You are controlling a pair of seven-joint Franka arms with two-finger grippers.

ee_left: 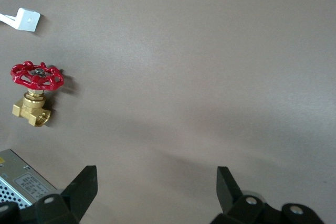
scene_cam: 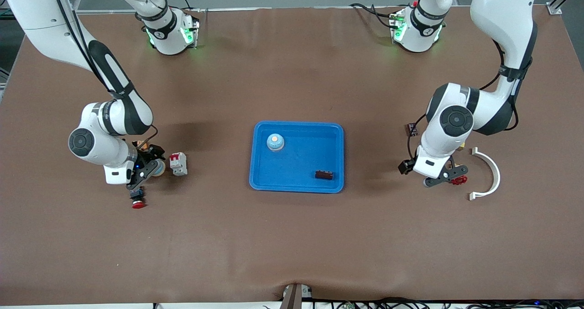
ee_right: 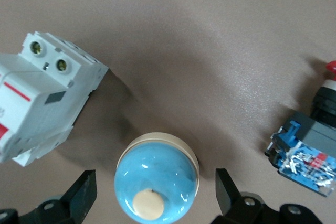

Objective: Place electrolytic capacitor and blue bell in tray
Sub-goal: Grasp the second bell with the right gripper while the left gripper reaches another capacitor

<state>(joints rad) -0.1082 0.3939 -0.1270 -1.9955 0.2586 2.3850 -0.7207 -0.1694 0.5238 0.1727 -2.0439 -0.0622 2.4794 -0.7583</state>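
Two items lie in the tray: a blue bell and a dark capacitor. Left wrist view: left gripper spread wide over bare table near a red-handled valve. Right wrist view: right gripper wide open around a second bell, beside a circuit breaker.

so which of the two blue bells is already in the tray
The blue bell lying inside the tray, at its corner farthest from the front camera. The other bell sits on the table between the open right gripper fingers.
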